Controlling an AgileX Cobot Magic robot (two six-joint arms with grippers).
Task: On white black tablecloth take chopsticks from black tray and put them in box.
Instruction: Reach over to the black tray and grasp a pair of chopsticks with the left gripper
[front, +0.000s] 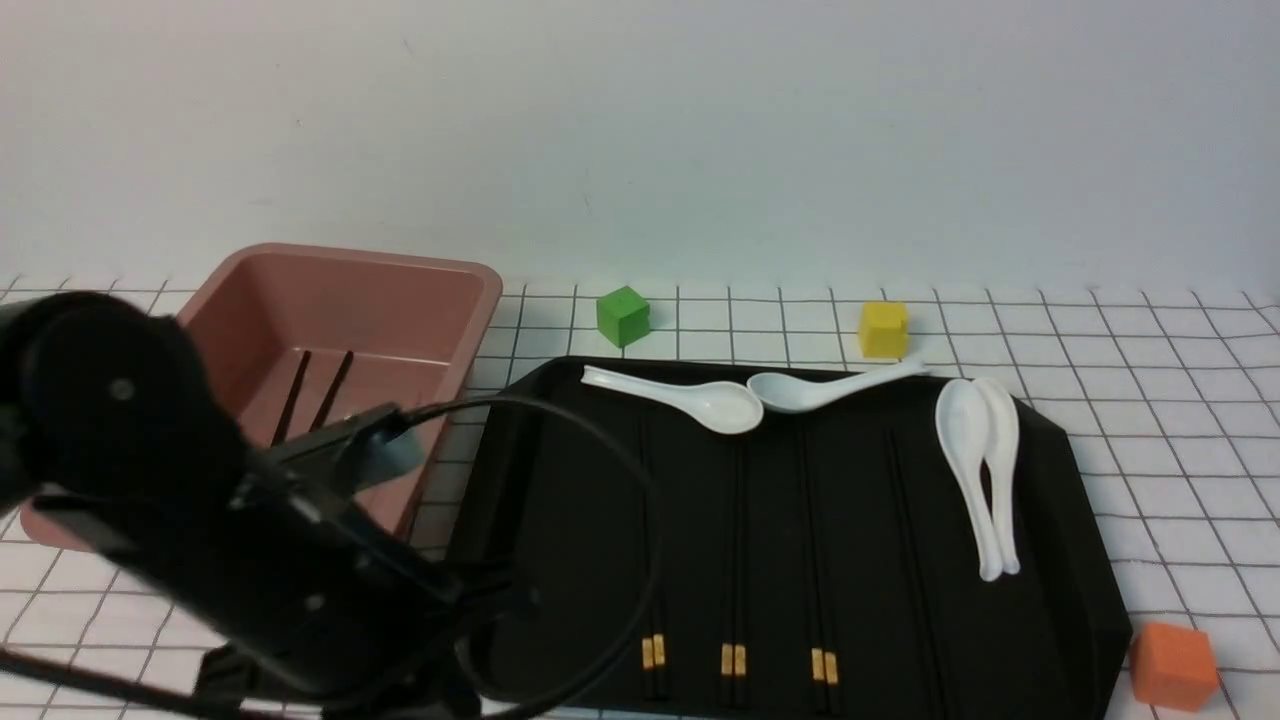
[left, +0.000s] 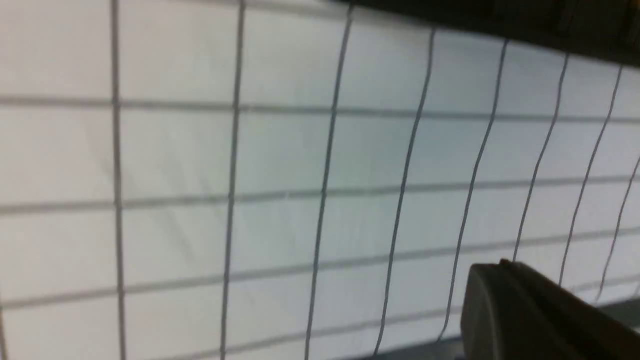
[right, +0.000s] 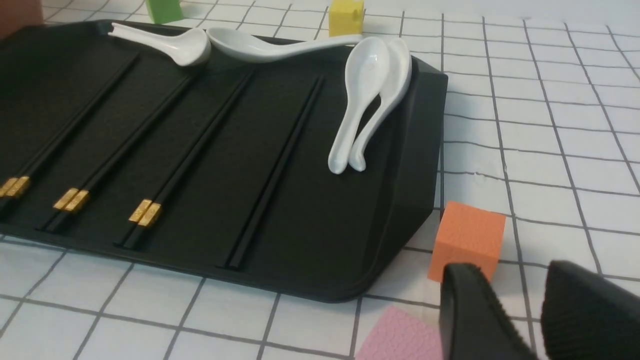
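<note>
Tray (front: 1050, 540) beside box (front: 340, 290) holds four pairs of chopsticks (right: 189, 155); one pair lies boxed. A cable (front: 645, 520) looping over the tray may drag them. Left gripper (left: 525, 310): shut. Right gripper (right: 512, 272), narrowly parted and empty, could nudge the cube (right: 467, 237)

Black arm (front: 130, 440), looped cable (front: 655, 560), ribbed claw (right: 515, 285)
</note>
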